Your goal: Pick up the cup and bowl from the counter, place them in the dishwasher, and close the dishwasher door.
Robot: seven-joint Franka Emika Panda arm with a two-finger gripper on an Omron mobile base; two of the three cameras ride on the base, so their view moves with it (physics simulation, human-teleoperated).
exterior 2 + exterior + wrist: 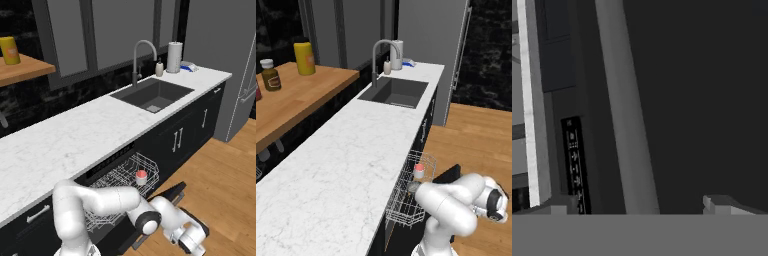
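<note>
The dishwasher [117, 182] stands open under the counter [341, 170], its white wire rack [406, 200] pulled out. The cup [419, 171] [142, 175], white with a red inside, sits upright in the rack. A grey round shape that looks like the bowl [414, 186] lies just beside it, partly behind my arm. The black dishwasher door [171, 192] [449, 174] hangs down in front. My gripper [195, 242] is low at the door's outer face. In the hand view my gripper [642, 207] is open, and the silver bar handle [626, 125] runs between its fingertips [566, 205], close ahead.
A dark sink [396, 92] with a curved tap [381, 52] lies further along the counter, with a paper towel roll [174, 57] and a soap bottle beyond. A yellow canister [304, 58] stands on the wooden shelf [291, 95]. The tall grey fridge [431, 50] ends the run. Wooden floor [220, 175] lies to the right.
</note>
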